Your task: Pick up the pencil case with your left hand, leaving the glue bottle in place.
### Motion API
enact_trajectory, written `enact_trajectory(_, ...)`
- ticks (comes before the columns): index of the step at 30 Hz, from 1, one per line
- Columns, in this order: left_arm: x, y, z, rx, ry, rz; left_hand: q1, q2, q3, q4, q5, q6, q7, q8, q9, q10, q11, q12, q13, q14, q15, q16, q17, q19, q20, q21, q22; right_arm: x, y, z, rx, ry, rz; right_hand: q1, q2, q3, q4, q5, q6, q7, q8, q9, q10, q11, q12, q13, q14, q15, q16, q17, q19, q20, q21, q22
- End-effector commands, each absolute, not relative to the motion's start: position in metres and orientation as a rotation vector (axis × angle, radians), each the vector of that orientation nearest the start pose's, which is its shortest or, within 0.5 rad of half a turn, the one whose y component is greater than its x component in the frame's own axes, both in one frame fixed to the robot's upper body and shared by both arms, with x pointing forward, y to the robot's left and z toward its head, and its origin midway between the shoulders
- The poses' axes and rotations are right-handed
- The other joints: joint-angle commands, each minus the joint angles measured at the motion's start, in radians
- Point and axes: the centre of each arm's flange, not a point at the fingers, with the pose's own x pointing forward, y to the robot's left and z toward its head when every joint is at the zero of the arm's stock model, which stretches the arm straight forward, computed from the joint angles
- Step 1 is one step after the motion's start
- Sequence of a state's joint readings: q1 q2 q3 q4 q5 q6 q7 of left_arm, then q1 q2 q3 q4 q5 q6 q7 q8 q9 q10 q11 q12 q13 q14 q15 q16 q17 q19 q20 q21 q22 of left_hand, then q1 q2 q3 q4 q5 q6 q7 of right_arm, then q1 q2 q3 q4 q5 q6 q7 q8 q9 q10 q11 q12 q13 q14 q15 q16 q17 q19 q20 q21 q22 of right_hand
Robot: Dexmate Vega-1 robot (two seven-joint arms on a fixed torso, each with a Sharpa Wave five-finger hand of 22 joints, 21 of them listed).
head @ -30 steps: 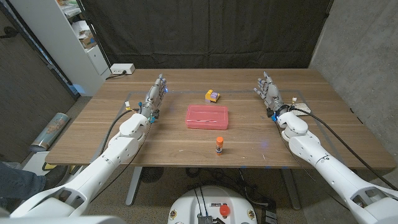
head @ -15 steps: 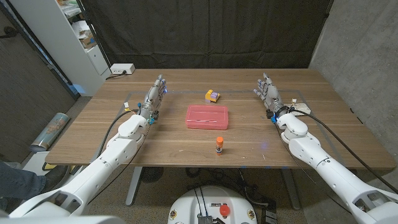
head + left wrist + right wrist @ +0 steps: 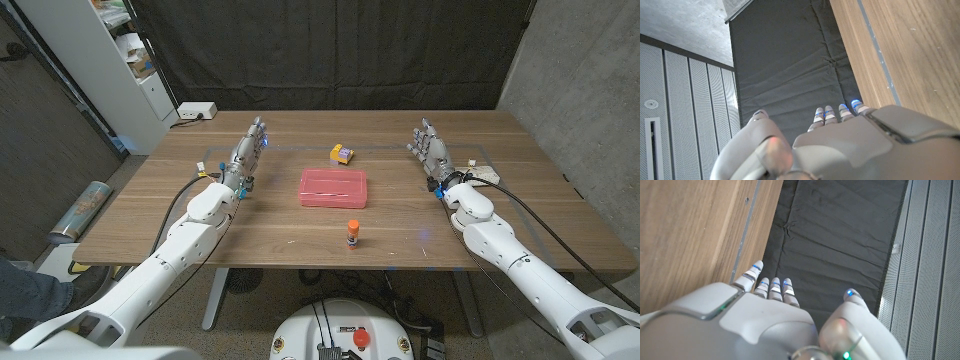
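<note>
While the pink pencil case (image 3: 334, 187) lies at the middle of the wooden table (image 3: 150, 215), with its long axis running across the table from side to side, the left hand (image 3: 247, 155) waits well apart from it near the left side, fingers stretched out and a little apart, holding nothing. From those fingers the case lies toward the table's centre and slightly nearer the robot, so its short left end is the part facing that hand. The right hand (image 3: 431, 150) stands about as far off on the other side, fingers likewise spread and empty. An orange-capped glue bottle (image 3: 352, 233) stands upright just in front of the case, nearer the robot, clear of it. A small yellow and purple box (image 3: 343, 154) sits behind the case. By my reading, the reach has not yet begun
</note>
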State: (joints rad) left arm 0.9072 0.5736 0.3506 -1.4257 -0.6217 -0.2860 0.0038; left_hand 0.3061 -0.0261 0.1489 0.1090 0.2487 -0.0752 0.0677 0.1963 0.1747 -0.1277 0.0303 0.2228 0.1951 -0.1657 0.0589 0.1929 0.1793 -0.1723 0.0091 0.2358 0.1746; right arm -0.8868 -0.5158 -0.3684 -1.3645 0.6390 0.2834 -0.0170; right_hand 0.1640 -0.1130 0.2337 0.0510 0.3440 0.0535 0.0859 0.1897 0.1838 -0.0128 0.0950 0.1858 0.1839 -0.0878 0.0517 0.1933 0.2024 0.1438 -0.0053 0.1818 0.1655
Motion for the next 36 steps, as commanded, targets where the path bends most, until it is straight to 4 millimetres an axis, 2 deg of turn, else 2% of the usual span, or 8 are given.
enact_trajectory(1,0.622,0.287,-0.014,0.069,-0.653,-0.224,0.009,0.005,0.002,-0.003,0.008,0.009,-0.002,0.003,0.004,0.003,0.002,0.002,0.002,0.003,0.001,0.005,0.002,-0.034,0.011,-0.002,0.002,0.641,-0.283,-0.037,0.052,-0.598,0.186,0.007,0.007,0.0,-0.003,0.007,0.001,0.011,0.005,0.003,-0.001,0.012,0.009,0.002,-0.006,0.0,0.006,0.003,-0.001,0.005,0.005,0.004)
enact_trajectory(14,0.608,0.278,-0.006,0.17,-0.705,-0.197,0.015,0.009,0.003,-0.008,0.008,0.018,-0.002,0.004,0.004,0.012,0.004,0.004,0.001,0.011,0.004,0.005,0.002,-0.04,0.017,-0.009,0.003,0.636,-0.286,-0.034,0.03,-0.614,0.157,0.008,0.008,-0.002,-0.004,0.008,0.003,0.012,0.006,0.003,-0.002,0.011,0.008,0.002,-0.007,0.0,0.006,0.003,-0.003,0.007,0.005,0.004)
enact_trajectory(24,0.606,0.27,-0.004,0.204,-0.74,-0.25,0.023,0.013,0.005,-0.014,0.007,0.022,-0.005,0.003,0.004,0.013,-0.002,0.002,0.0,0.012,0.001,0.003,0.002,-0.051,0.018,-0.018,0.003,0.636,-0.285,-0.034,0.027,-0.619,0.146,0.009,0.01,-0.003,-0.005,0.01,0.005,0.013,0.006,0.003,-0.001,0.011,0.009,0.002,-0.006,0.0,0.006,0.002,-0.004,0.006,0.005,0.004)
enact_trajectory(30,0.603,0.266,-0.009,0.132,-0.763,-0.32,0.027,0.014,0.006,-0.016,0.007,0.026,-0.006,0.004,0.004,0.014,-0.004,0.002,0.0,0.015,-0.001,0.004,0.002,-0.052,0.019,-0.02,0.003,0.632,-0.284,-0.035,0.022,-0.628,0.137,0.011,0.011,-0.004,-0.006,0.01,0.006,0.011,0.007,0.003,0.002,0.01,0.01,0.002,-0.003,-0.002,0.008,0.002,-0.006,0.007,0.005,0.004)
enact_trajectory(36,0.6,0.261,-0.011,0.162,-0.78,-0.333,0.032,0.017,0.007,-0.02,0.007,0.033,-0.005,0.005,0.004,0.019,-0.009,0.003,0.0,0.019,-0.002,0.004,0.002,-0.049,0.019,-0.021,0.003,0.63,-0.282,-0.037,0.028,-0.633,0.131,0.013,0.011,-0.005,-0.008,0.011,0.015,0.004,0.01,0.003,0.007,0.008,0.011,0.002,0.0,-0.007,0.008,0.001,-0.006,0.004,0.005,0.004)
